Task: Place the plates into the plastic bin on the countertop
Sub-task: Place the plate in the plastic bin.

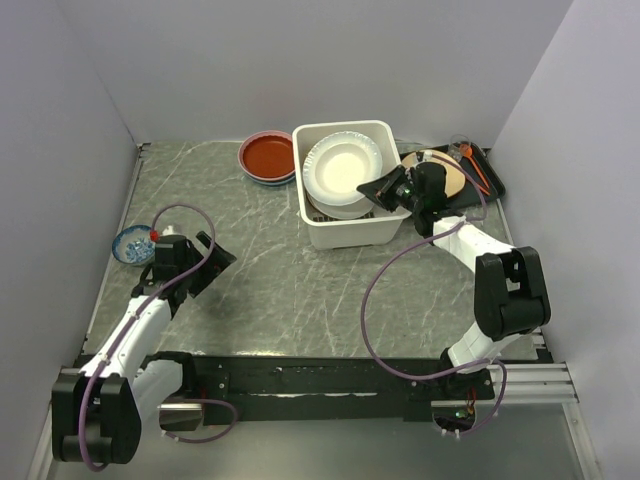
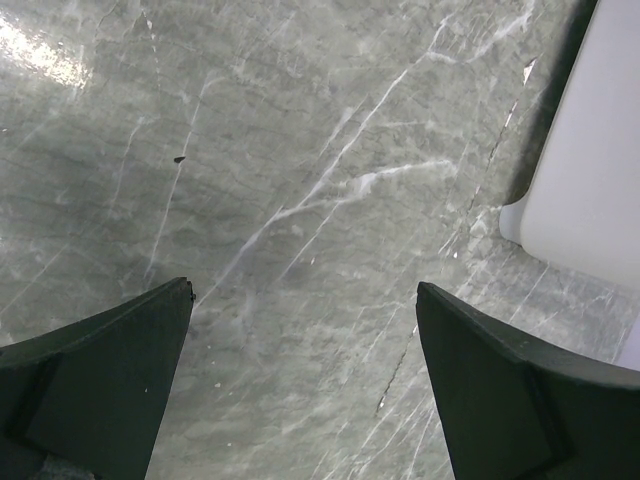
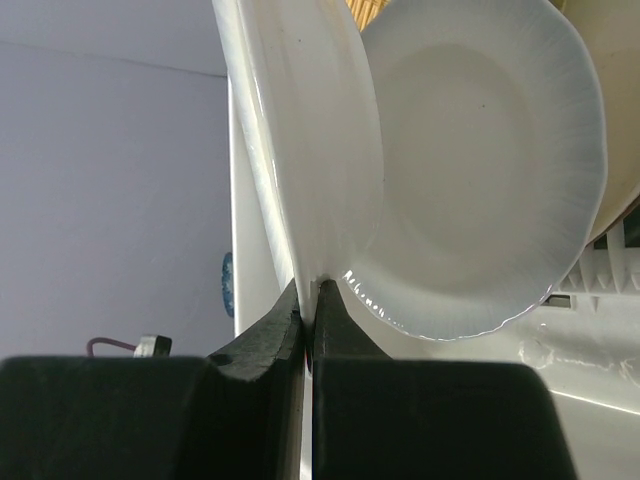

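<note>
White plastic bin (image 1: 350,232), a thick-rimmed tub with rounded corners, stands at the 12 o'clock end of the veined grey-green marble-look surface (image 1: 290,290). In it lies a glossy fluted plate (image 1: 340,168) with a scalloped edge. The right gripper (image 1: 385,188) reaches in from the bin's 3 o'clock side. Its black fingers (image 3: 260,340) are pinched tight on the thin rim of a fluted white plate (image 3: 290,150), seen edge-on just beside the other one. A round red plate (image 1: 268,153) sits at the bin's 10 o'clock. The left gripper (image 1: 212,262) hovers over bare surface at 8 o'clock, its wedge-shaped fingers (image 2: 120,360) spread wide, holding nothing. A small blue bowl (image 1: 131,243) sits at its 9 o'clock.
</note>
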Controlling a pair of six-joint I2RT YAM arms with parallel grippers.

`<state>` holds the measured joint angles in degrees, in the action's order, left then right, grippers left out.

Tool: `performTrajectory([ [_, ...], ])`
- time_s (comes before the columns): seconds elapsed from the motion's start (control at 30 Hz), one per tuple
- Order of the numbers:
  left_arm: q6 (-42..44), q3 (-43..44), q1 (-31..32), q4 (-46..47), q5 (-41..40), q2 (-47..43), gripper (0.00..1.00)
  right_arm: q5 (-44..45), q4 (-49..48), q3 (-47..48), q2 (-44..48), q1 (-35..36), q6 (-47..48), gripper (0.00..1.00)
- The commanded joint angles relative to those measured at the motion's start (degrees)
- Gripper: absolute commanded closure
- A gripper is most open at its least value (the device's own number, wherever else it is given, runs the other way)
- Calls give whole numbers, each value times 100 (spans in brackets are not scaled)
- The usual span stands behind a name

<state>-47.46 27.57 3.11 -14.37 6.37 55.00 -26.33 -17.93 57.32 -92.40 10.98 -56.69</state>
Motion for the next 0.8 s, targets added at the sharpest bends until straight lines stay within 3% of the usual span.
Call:
performTrajectory([
  [0.0, 26, 55, 23, 224, 22, 28, 1, -241, -791, 411, 249, -26, 96, 100],
  [0.2, 35, 99, 23, 347, 92, 256, 1, -233, -545, 342, 143, -26, 254, 90],
  [0.43, 79, 318, 23, 409, 40, 467, 1, -347, -18, 420, -59, -26, 500, 55],
  [0.77, 106, 995, 23, 839, 22, 1143, 1, 13, 720, 236, 371, -35, 975, 31],
])
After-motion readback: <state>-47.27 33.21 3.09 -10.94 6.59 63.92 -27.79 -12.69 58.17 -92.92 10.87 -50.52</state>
